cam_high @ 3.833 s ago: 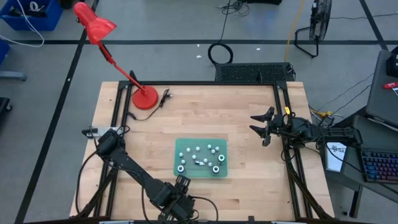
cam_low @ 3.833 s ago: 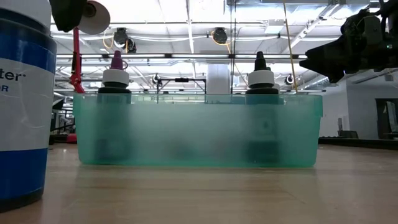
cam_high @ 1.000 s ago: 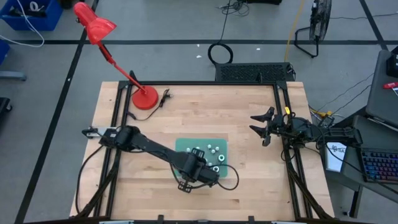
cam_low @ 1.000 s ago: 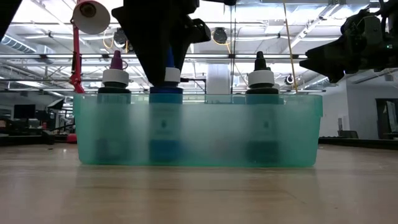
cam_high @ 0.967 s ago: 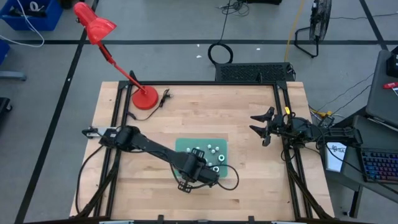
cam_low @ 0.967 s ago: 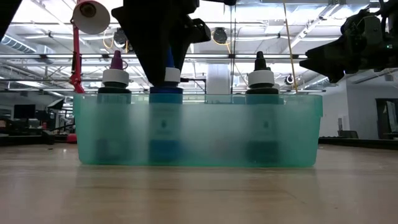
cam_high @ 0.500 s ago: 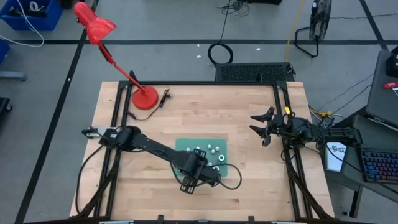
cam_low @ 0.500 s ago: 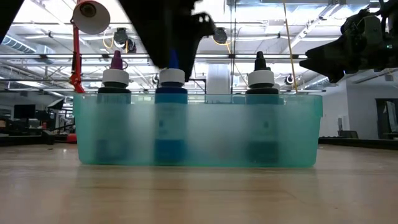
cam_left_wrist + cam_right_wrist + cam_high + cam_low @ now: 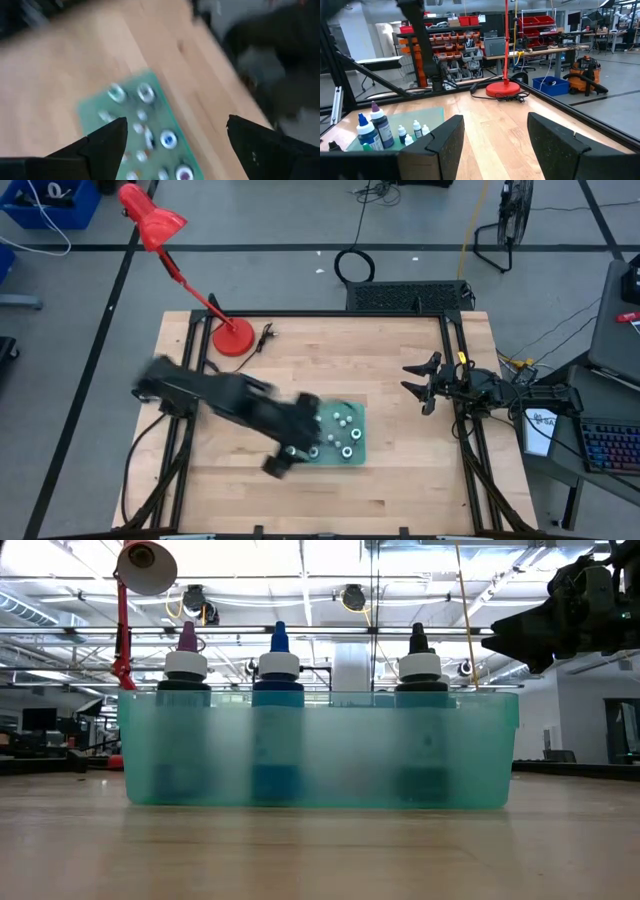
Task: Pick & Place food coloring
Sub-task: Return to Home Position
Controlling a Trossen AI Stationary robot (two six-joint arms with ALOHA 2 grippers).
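Note:
The food coloring stands in a translucent green tray (image 9: pixel 358 412) at mid-table. From the low view, three larger bottles rise above the tray's rim (image 9: pixel 470 698): purple-tipped (image 9: pixel 186 665), blue-tipped (image 9: pixel 278 665) and black-tipped (image 9: pixel 420 665). Small whitish bottles (image 9: pixel 342 420) stand among them. My left gripper (image 9: pixel 286 454), blurred, hangs open above the tray's left near part. In its wrist view the gripper (image 9: pixel 176 120) has nothing between its fingers, and the blue bottle (image 9: pixel 168 139) stands below. My right gripper (image 9: pixel 406 378) is open, level, at the table's right side.
A red desk lamp (image 9: pixel 232 338) stands at the table's far left. Black frame rails (image 9: pixel 455 340) run along the table's edges. Bare wood lies in front of the tray (image 9: pixel 320 850) and between the tray and my right gripper.
My left gripper has opened, let go of the blue-tipped bottle and risen fast, up and sideways out of the low view, tipping less steeply downward. The blue bottle stays upright in the tray between the purple and black ones.

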